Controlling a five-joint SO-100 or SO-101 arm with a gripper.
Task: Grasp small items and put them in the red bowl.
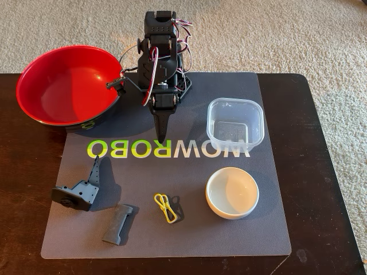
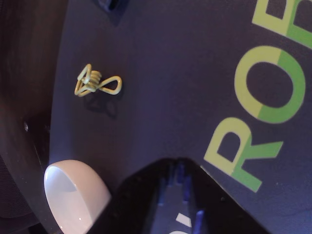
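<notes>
The grey mat (image 1: 172, 229) is serving as the landmark here, lying on a dark wooden table (image 1: 28, 172) with carpet showing beyond the table's far edge. In the fixed view the red bowl (image 1: 69, 86) is sitting off the mat's far-left corner, glossy red inside and black outside, its rim overhanging the mat edge. The black arm (image 1: 160, 63) is standing at the mat's far edge, folded down, with the gripper (image 1: 163, 133) pointing its tip at the middle of the mat, just above the green lettering (image 1: 172, 150); its jaws are looking closed together and holding nothing.

The centre of the mat is lying open, with free room between the lettering and the near row of items. Along the mat's near part, from left to right, the dark grey pointed bracket (image 1: 80, 189) is pointing its spike away toward the far edge, the dark grey ribbed bar (image 1: 119, 223) is lying with its long axis tilted slightly right, and the yellow clip (image 1: 165, 207) is running diagonally. The cream round dish (image 1: 231, 192) is sitting right of the clip, and the clear square plastic tub (image 1: 235, 123) is standing on the mat's right half, farther back.

In the wrist view the clip (image 2: 96, 84) is showing its wire coil, and the dish rim (image 2: 73, 195) is peeking in low at the left.
</notes>
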